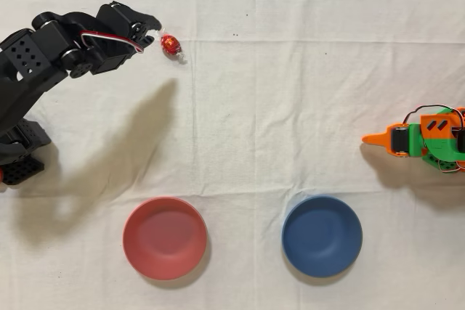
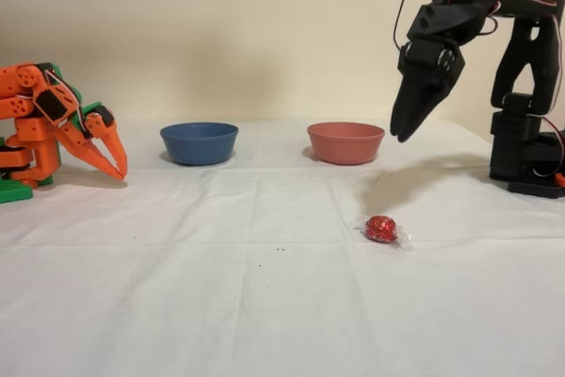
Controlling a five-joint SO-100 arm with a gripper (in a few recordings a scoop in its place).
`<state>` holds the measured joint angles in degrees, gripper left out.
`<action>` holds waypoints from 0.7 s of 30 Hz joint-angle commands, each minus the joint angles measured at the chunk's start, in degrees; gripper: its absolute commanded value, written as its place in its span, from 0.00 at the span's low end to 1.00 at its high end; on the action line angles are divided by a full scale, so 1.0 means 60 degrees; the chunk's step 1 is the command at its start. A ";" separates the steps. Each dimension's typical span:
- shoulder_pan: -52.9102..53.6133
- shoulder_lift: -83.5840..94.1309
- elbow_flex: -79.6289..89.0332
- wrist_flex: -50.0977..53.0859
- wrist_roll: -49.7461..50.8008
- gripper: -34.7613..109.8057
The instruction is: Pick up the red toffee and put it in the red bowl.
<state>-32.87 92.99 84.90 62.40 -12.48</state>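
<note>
Black arm's gripper (image 2: 405, 132), upper right of fixed view, raised over the cloth, jaws slightly open, empty; red toffee (image 2: 382, 229) on white cloth (image 2: 221, 306), lower centre-right; red bowl (image 2: 345, 142) behind, mid-frame, beside blue bowl (image 2: 199, 142)

The black arm (image 2: 521, 86) rises from its base, bends at the elbow and reaches forward. Its wrist tips downward, so the gripper (image 2: 404, 132) hangs raised in the air, pointing down. The two tapered fingers (image 2: 415, 108) sit close together, holding nothing between them.
</note>
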 commanded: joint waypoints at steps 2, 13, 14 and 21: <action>-0.0088 0.0073 -0.0044 -0.0205 -0.0029 0.41; -0.0205 -0.0117 0.0791 -0.0190 -0.0776 0.44; -0.0234 -0.0117 0.0996 -0.0337 -0.0791 0.44; -0.0234 -0.0249 0.2300 -0.1772 -0.0894 0.43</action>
<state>-33.84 90.18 96.86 55.11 -16.79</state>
